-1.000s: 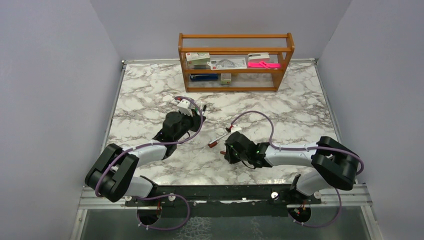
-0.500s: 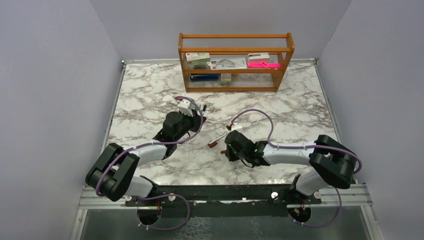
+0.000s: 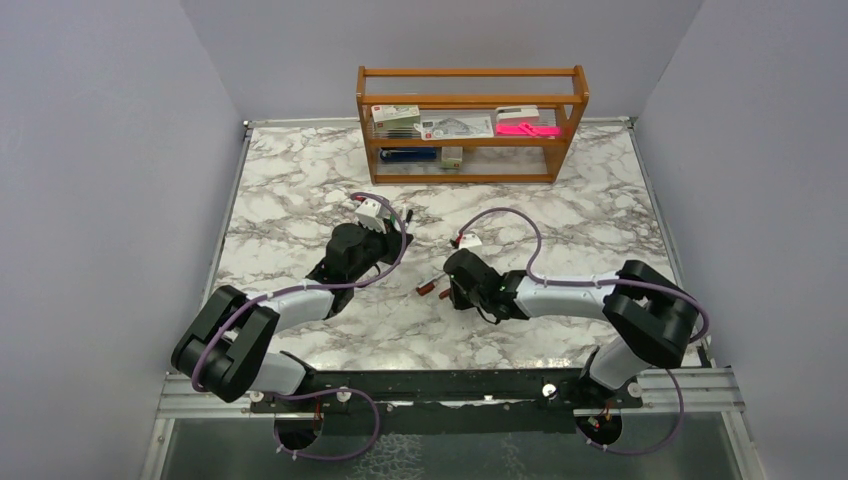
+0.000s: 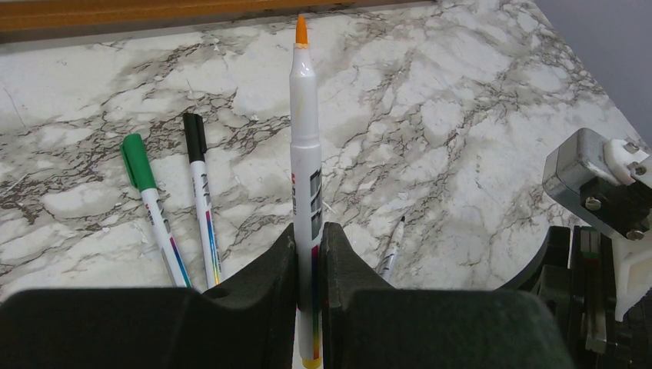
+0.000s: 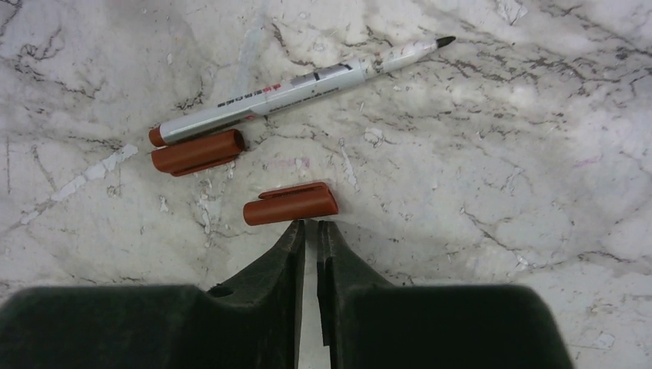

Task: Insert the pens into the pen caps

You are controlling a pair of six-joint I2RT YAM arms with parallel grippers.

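Farthest left, in front of the wooden shelf (image 3: 470, 100), a green-capped pen (image 4: 158, 219) and a black-capped pen (image 4: 202, 207) lie side by side on the worktop (image 3: 300, 170). Just right of them, the left jaws are clamped on a pen with an orange tip (image 4: 306, 192). Its bare tip points up. The jaws hold it low down, far from the tip. If a cap is pushed on hard, I think the pen could tilt or slide back through the jaws.

Further right, and further from the shelf, a bare pen with a dark tip (image 5: 300, 87) lies flat. A red-brown cap (image 5: 197, 152) lies right against it. A second red-brown cap (image 5: 291, 206) lies alone, just beyond the right jaws. Those jaws are nearly together, with nothing between them. If they go down like that, they would likely land on the cap or shove it away, not grab it. The cap is round, so a small bump could make it roll. It might knock the other cap and the bare pen too.
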